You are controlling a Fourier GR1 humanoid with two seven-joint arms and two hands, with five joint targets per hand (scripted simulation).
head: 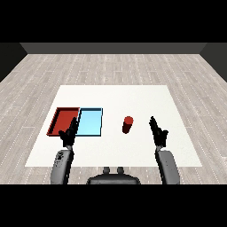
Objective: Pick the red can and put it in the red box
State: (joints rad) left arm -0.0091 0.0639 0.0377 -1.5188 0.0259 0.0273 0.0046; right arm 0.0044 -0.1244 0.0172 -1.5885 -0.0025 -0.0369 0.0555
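Bare white table separates the upright red cylindrical can from both straight-fingered black hands, left hand and right hand.

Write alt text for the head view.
A small red cylindrical can stands upright on a white table, right of a shallow light blue tray and a red tray. The open left robot hand and right robot hand touch nothing.

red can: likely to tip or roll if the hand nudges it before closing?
Probably tips: the red can stands upright, taller than wide, so a high sideways nudge could topple it. Once down, its round body would likely roll on the flat white table. It looks rigid. The right hand is apart from it.
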